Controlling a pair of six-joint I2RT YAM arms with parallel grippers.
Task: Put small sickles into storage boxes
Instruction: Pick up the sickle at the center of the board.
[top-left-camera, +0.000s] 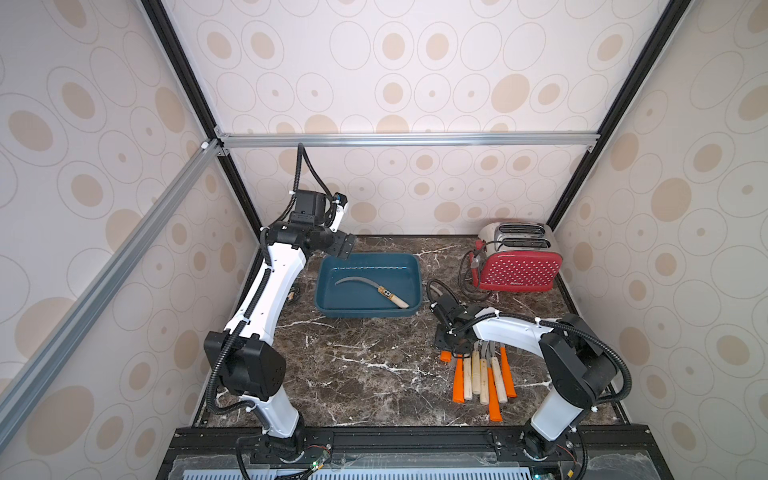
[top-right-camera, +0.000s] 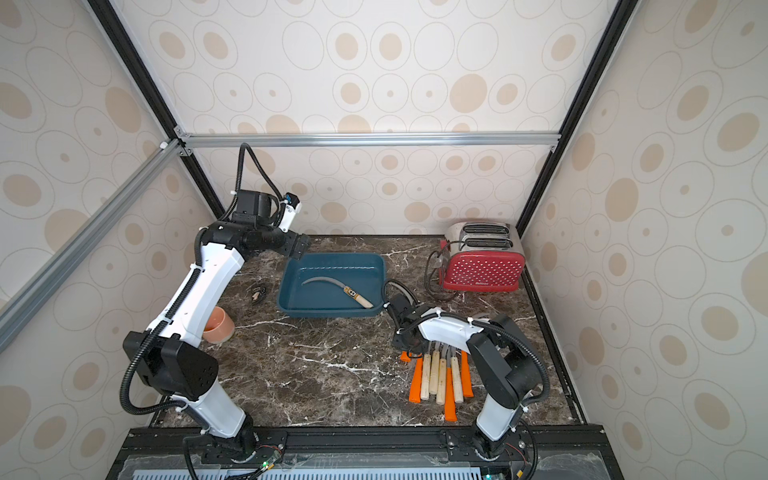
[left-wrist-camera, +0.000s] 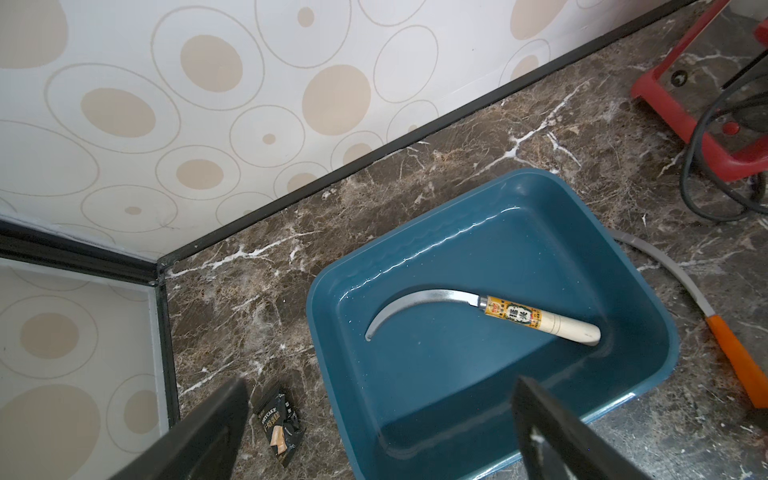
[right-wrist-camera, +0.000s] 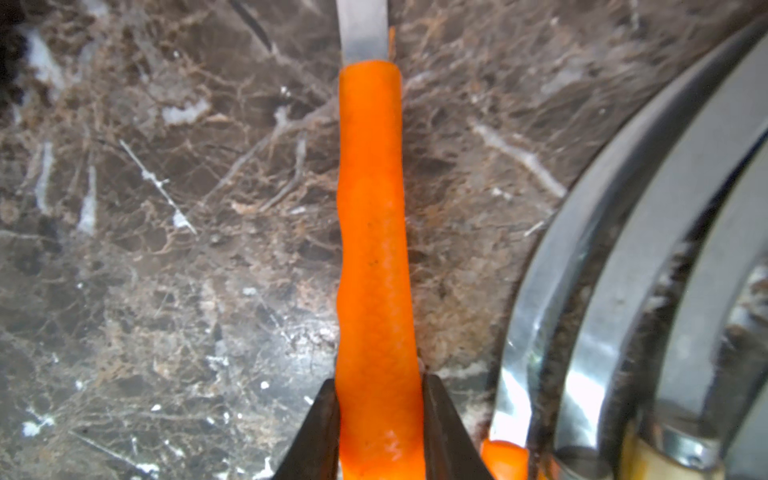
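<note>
Dark marble table (top-left-camera: 365, 374), oval-print walls (top-left-camera: 415, 62) all round. Right gripper (right-wrist-camera: 379, 415) is down low, pinched tight on the handle end of an orange sickle (right-wrist-camera: 372, 232), just beside the pile (top-left-camera: 484, 376) of the others. Tray (top-left-camera: 370, 314) sits well apart, with one wooden sickle (top-left-camera: 374, 289) lying inside. Left gripper (left-wrist-camera: 380, 382) hangs spread wide above the tray's corner. Toaster (top-left-camera: 519, 266) at the back, wrapper (left-wrist-camera: 278, 428) beside the tray.

White right arm (top-left-camera: 507, 328) covers the blades of the bunched orange- and pale-wood-handled sickles (top-left-camera: 484, 382); the lone orange-handled sickle (right-wrist-camera: 374, 228) loses its grey blade off-frame.
</note>
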